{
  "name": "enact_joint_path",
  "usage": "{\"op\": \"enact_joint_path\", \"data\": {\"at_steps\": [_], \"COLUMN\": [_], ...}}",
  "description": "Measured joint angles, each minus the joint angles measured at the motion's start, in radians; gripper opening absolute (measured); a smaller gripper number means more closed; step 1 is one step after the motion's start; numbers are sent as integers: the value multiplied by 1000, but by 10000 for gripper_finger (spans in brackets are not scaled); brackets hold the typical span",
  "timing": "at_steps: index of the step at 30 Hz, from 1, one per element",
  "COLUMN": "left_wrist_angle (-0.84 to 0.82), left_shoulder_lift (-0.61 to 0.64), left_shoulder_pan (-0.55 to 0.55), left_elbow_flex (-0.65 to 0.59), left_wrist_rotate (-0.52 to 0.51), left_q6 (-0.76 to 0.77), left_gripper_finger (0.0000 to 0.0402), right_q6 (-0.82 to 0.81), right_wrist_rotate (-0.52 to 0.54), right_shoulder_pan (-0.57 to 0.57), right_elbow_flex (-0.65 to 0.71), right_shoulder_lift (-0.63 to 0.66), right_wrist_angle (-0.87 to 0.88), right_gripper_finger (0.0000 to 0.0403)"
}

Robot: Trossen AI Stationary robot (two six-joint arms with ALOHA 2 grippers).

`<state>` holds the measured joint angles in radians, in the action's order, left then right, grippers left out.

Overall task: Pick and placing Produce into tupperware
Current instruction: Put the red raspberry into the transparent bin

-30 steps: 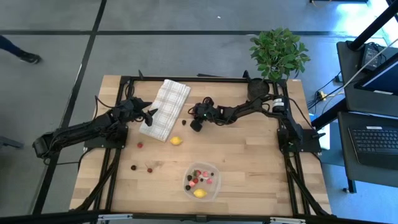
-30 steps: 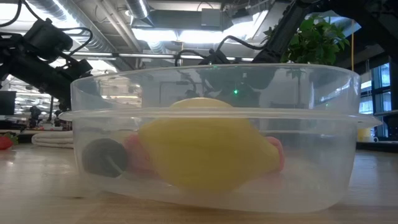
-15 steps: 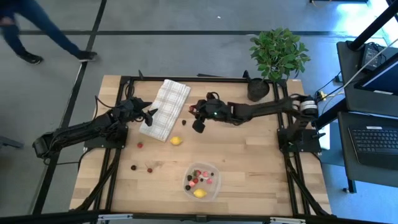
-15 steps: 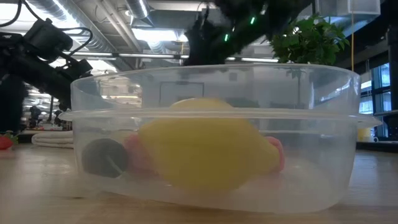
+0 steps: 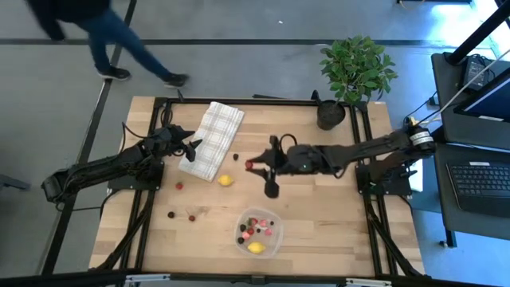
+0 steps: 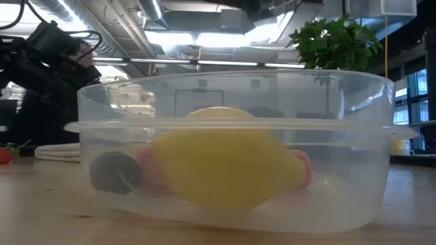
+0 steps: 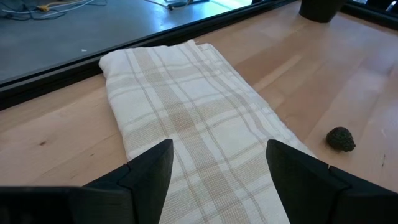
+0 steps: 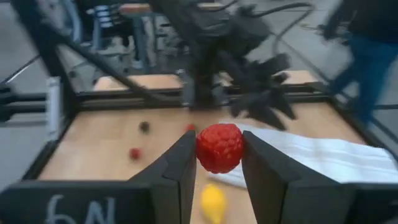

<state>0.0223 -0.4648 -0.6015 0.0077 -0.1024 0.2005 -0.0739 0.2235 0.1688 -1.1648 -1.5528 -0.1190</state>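
Note:
My right gripper (image 5: 251,165) is above the middle of the table, shut on a red raspberry-like berry (image 8: 219,147). The clear round tupperware (image 5: 259,233) stands near the front edge and holds a yellow lemon (image 6: 221,167), a dark ball (image 6: 114,172) and pink pieces. A second lemon (image 5: 226,180), a dark berry (image 5: 237,156) and three small berries (image 5: 179,186) lie loose on the wood. My left gripper (image 7: 217,165) is open over the near end of the checked cloth (image 7: 186,118), touching nothing. My right gripper pinches the red berry by its two sides (image 8: 200,149) between its two fingers (image 8: 180,171). The fingers come about level from the table's right side, pointing left. The berry is lifted clear of the table.
A potted plant (image 5: 355,68) stands at the far right corner. The folded checked cloth (image 5: 213,137) lies at the far left. A person (image 5: 103,32) walks on the floor beyond the far left corner. Bare wood lies between the right gripper and the tupperware.
My right gripper has lifted the red berry well clear of the table. A person has walked into view beyond the far left corner.

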Motion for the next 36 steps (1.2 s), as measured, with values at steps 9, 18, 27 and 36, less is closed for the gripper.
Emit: {"op": "enact_joint_path", "data": {"at_steps": [9, 18, 27, 36], "left_wrist_angle": [0, 0, 0, 0], "left_shoulder_lift": [0, 0, 0, 0], "left_shoulder_pan": [0, 0, 0, 0], "left_elbow_flex": [0, 0, 0, 0], "left_wrist_rotate": [0, 0, 0, 0], "left_q6": [0, 0, 0, -1], "left_gripper_finger": [250, 250, 250, 250], "right_q6": [-37, -82, -204, -298], "right_wrist_rotate": [-148, -152, -177, -205], "right_shoulder_pan": [118, 217, 256, 256], "right_elbow_flex": [0, 0, 0, 0], "right_shoulder_lift": [0, -52, -203, -316], "right_wrist_angle": [50, 162, 157, 154], "right_gripper_finger": [115, 115, 115, 115]}}
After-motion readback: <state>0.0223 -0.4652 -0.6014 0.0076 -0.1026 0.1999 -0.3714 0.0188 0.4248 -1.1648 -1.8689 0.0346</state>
